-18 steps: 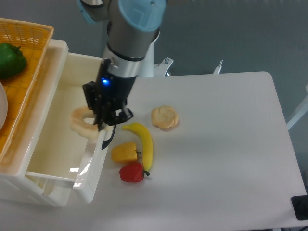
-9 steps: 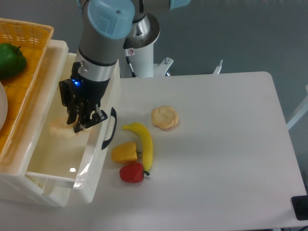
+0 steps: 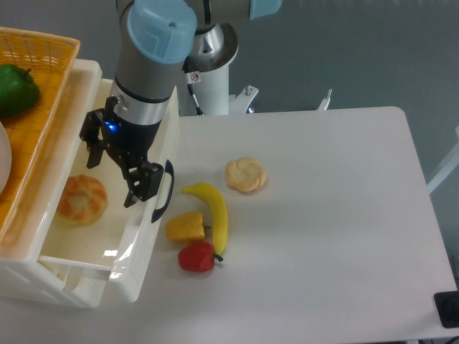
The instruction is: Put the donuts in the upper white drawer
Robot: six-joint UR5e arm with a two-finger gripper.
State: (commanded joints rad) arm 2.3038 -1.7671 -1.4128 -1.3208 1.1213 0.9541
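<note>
Gripper [image 3: 115, 166] spread open over the drawer [image 3: 136, 269], fingers [image 3: 140, 188] parted and grasping nothing, hanging just inside the drawer's right wall, near the black handle [image 3: 165, 192]. One donut [image 3: 82, 200] lying flat on the drawer floor, toward its left wall, below and left of the gripper and apart from it. Second donut [image 3: 246, 175] out on the table [image 3: 344, 236], near the middle of its left half, well apart from the drawer. Just left of that donut, a banana [image 3: 216, 213] lying curved, with a yellow-orange vegetable [image 3: 186, 226] touching or nearly touching its left side (contact hard to judge) and a red pepper [image 3: 196, 257] just below both, close to the banana's lower tip. Orange basket [image 3: 36, 79] resting over the drawer unit at the top left corner, with a green pepper [image 3: 16, 89] inside it, partly cut off by the frame edge.
</note>
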